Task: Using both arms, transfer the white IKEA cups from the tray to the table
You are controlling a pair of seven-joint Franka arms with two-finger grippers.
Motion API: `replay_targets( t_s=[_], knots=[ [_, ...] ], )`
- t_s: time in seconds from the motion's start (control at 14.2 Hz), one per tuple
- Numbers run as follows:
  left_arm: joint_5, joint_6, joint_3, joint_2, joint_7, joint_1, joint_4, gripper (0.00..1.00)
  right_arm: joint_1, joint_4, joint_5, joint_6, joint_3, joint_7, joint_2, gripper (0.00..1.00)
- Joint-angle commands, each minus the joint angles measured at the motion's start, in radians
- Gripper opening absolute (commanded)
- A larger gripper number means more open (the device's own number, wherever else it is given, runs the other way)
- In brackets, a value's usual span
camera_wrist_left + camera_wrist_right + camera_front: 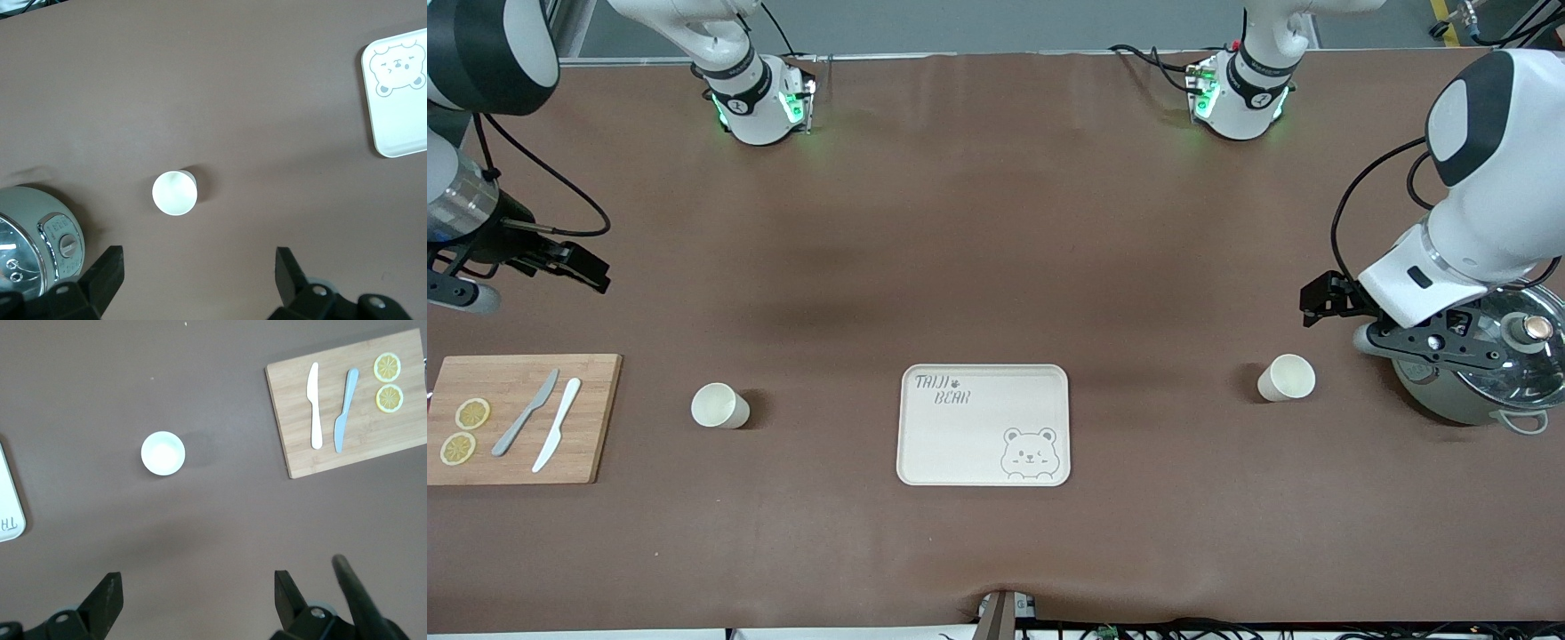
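Two white cups stand upright on the brown table, apart from the cream bear-printed tray (960,444) between them. One cup (719,405) is toward the right arm's end; it also shows in the right wrist view (163,453). The other cup (1287,377) is toward the left arm's end and shows in the left wrist view (175,193). My right gripper (590,267) hovers open and empty over bare table near the cutting board; its own view (197,593) shows the jaws wide apart. My left gripper (1319,300) hovers open and empty over the table beside its cup, jaws wide apart in its own view (198,270).
A wooden cutting board (596,418) with two knives and two lemon slices lies at the right arm's end. A steel pot with a glass lid (1485,382) stands at the left arm's end, partly under the left arm's wrist. The tray's corner shows in the left wrist view (400,120).
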Motion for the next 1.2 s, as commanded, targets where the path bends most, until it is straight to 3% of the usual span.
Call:
replay_targets(
  t_s=[0.0,0.21,0.56,1.13],
  knots=[
    [0.019,0.016,-0.005,-0.009,-0.001,0.002,-0.008,1.0,0.001,0.13,-0.003,-0.147,0.015,0.01,-0.016,1.0],
    [0.019,0.023,-0.005,-0.007,-0.001,0.002,-0.014,1.0,0.001,0.147,0.0,-0.206,0.013,0.007,-0.027,1.0],
    [0.019,0.024,-0.005,-0.004,-0.001,0.0,-0.014,1.0,0.004,0.201,0.0,-0.191,0.011,0.024,-0.003,1.0],
    [0.022,0.023,-0.002,-0.005,0.0,0.0,-0.015,1.0,0.012,0.203,-0.003,-0.16,0.01,0.076,0.001,1.0]
  ],
)
